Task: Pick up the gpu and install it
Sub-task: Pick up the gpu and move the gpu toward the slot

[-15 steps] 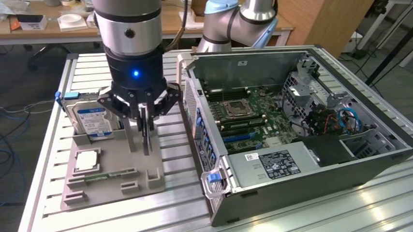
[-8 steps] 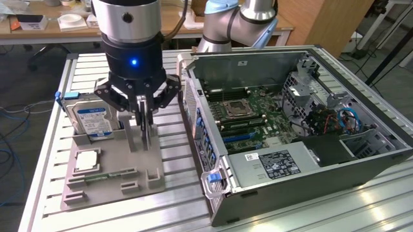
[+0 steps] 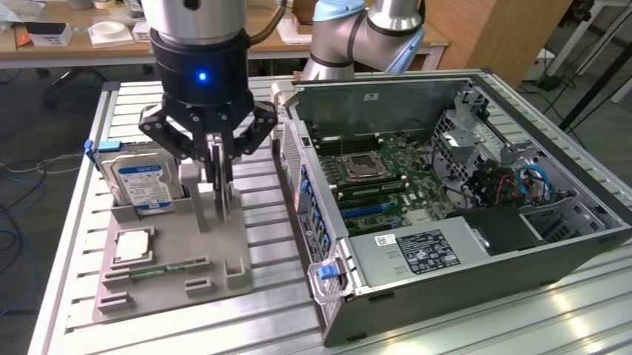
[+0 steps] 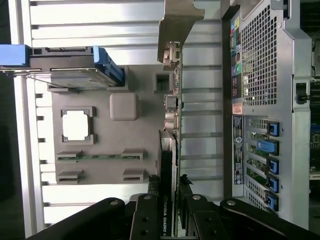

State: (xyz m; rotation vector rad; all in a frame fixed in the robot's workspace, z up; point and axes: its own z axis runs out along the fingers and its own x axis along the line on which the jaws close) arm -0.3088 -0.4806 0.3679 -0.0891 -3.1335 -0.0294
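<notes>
The gpu (image 3: 223,205) hangs on edge from my gripper above the grey fixture block (image 3: 173,285), a thin dark card. In the wrist view the gpu (image 4: 168,150) is edge-on, with its silvery bracket and ports at the far end and an NVIDIA Quadro label near my fingers. My gripper (image 3: 219,181) hangs straight down over it, one finger on each side of the card, shut on its upper edge. From the wrist camera, the gripper (image 4: 170,181) has both fingertips pressed close against the card's faces. The card's lower edge is clear above the fixture.
The open PC case (image 3: 553,244) lies to the exterior view's right of the fixture, motherboard (image 3: 385,185) exposed; its rear panel (image 4: 255,100) is close beside the card. On the fixture are a hard drive (image 3: 143,185), a CPU (image 3: 132,246) and a memory stick (image 3: 158,271).
</notes>
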